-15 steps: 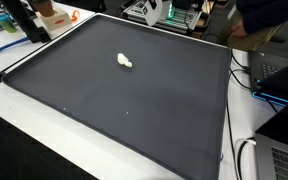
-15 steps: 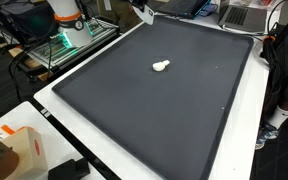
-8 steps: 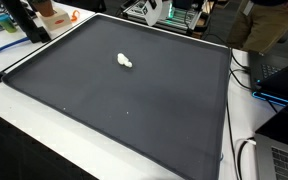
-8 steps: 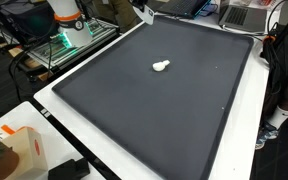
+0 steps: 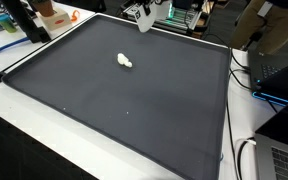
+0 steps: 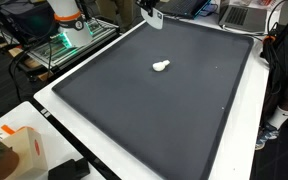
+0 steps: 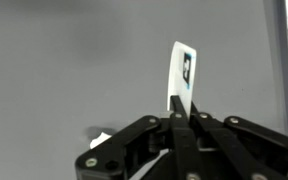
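The jaws are closed on a thin white card (image 7: 182,68). In the wrist view the gripper (image 7: 181,112) pinches the card's lower end, and the rest stands up from the fingertips with a small dark printed mark near its top.

The pinch takes only one short edge, so I judge the card could pivot or slip. The step is best done with an even squeeze, slow wrist motion and no sudden turns. The card should also be held off the dark mat (image 5: 134,110) so that its free end does not catch on the surface.

The gripper hangs above the mat's far edge in both exterior views (image 5: 142,20) (image 6: 152,16). A small white lump (image 5: 125,61) lies on the mat, well apart from that edge and nearer the mat's middle. Nothing else rests on the mat.

The wrist view shows the grip itself most closely, with the closed fingertips, the printed mark and the card's upright stance. It gives little sense of where the gripper is over the mat, and only a pale blob (image 7: 100,138) shows low in the frame against the grey. The exterior views supply that position. They show the whole mat (image 6: 164,110), the lump (image 6: 160,67) on it and the gap between lump and gripper. In them the card is a white panel at the gripper, plain to see.
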`<control>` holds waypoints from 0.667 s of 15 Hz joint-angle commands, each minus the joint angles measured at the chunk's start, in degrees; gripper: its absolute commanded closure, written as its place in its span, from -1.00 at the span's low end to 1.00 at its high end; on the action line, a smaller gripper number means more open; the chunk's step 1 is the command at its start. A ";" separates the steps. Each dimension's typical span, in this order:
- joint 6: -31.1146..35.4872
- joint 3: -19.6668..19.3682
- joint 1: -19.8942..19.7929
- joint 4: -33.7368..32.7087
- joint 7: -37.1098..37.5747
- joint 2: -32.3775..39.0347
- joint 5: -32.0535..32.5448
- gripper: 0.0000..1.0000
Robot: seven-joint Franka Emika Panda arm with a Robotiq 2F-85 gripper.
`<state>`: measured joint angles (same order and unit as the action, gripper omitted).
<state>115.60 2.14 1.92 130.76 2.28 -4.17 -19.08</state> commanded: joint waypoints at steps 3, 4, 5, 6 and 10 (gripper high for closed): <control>14.82 3.98 2.15 5.57 15.42 -1.49 10.93 0.98; 17.28 4.67 2.54 6.98 18.62 -1.56 12.20 0.98; 20.45 5.23 2.92 8.72 21.17 -1.74 12.43 0.98; 24.21 5.75 3.04 10.29 24.14 -1.66 13.86 0.98; 31.01 4.71 1.65 14.77 29.80 -1.91 15.41 0.98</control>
<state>145.00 8.06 4.53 141.90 30.09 -4.19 -3.54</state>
